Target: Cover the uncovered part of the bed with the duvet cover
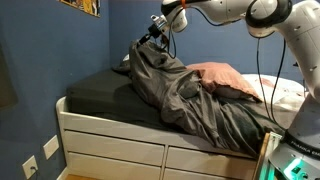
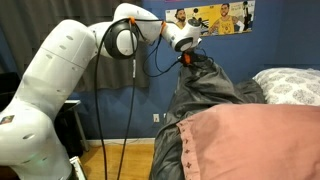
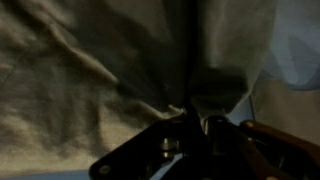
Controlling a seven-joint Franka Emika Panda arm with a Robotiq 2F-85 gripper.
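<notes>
Grey, rumpled fabric: that was the duvet cover (image 1: 190, 100), and we saw it pulled up into a peak right at the gripper (image 1: 152, 38). Its bulk tumbled down from there across the bed (image 1: 110, 145). In the wrist view the jaws were pressed together on a fold, pinching it tight. Below the gripper the dark charcoal sheet (image 1: 100, 92) lay bare. Well away from the gripper, the pink pillow (image 1: 215, 75) rested against the heap. Near the gripper, a poster (image 2: 215, 17) hung on the blue wall (image 2: 90, 12).
</notes>
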